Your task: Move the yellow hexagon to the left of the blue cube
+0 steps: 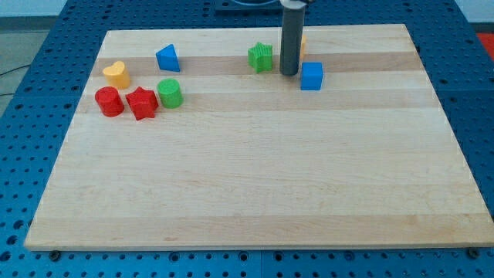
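The blue cube sits near the view's top, right of centre. My tip rests on the board just left of the cube, between it and a green star-shaped block. The rod hides most of the yellow hexagon; only a thin yellow-orange sliver shows at the rod's right side, above the blue cube. I cannot tell whether the rod touches the hexagon or the cube.
At the view's upper left are a blue triangular block, a yellow heart-shaped block, a red cylinder, a red star-shaped block and a green cylinder. The wooden board lies on a blue perforated table.
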Motion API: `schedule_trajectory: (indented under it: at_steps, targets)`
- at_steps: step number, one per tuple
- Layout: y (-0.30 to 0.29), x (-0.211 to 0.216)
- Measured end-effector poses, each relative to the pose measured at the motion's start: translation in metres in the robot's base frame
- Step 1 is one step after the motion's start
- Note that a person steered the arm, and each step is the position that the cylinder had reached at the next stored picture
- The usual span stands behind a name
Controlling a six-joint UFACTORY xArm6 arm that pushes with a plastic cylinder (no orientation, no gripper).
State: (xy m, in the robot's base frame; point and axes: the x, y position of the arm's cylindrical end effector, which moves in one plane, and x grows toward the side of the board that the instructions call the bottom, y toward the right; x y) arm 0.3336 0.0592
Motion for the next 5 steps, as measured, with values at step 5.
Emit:
schedule_trajectory:
  at_steps: [5]
  targets:
    - [0.136,0.027]
